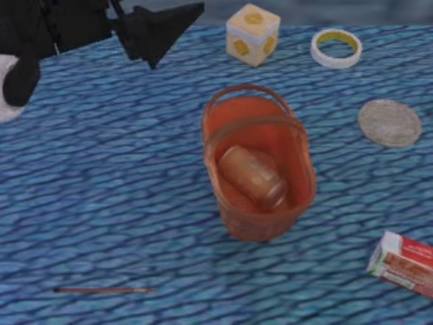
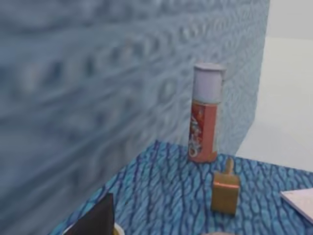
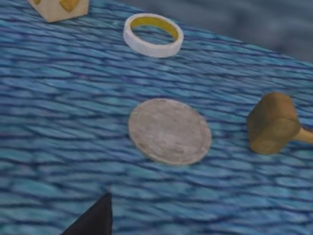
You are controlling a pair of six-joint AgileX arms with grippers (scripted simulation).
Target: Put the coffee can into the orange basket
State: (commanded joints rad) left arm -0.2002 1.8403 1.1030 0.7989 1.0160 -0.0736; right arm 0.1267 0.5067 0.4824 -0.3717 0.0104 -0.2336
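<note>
The coffee can [image 1: 252,176] lies on its side inside the orange basket [image 1: 262,229], under the arched handle, in the middle of the table. My left gripper [image 1: 177,36] hangs open and empty at the back left, well clear of the basket. In the left wrist view only one dark finger [image 2: 98,218] shows. My right arm is outside the top view. Its gripper [image 3: 142,227] shows a single dark fingertip [image 3: 98,218] above the blue cloth, holding nothing.
A cream cube box [image 1: 252,34], a tape ring [image 1: 336,48] and a grey disc [image 1: 389,122] lie at the back right. A red-white carton [image 1: 402,263] sits front right, a thin stick [image 1: 101,290] front left. A wooden mallet [image 3: 274,122] lies beside the disc.
</note>
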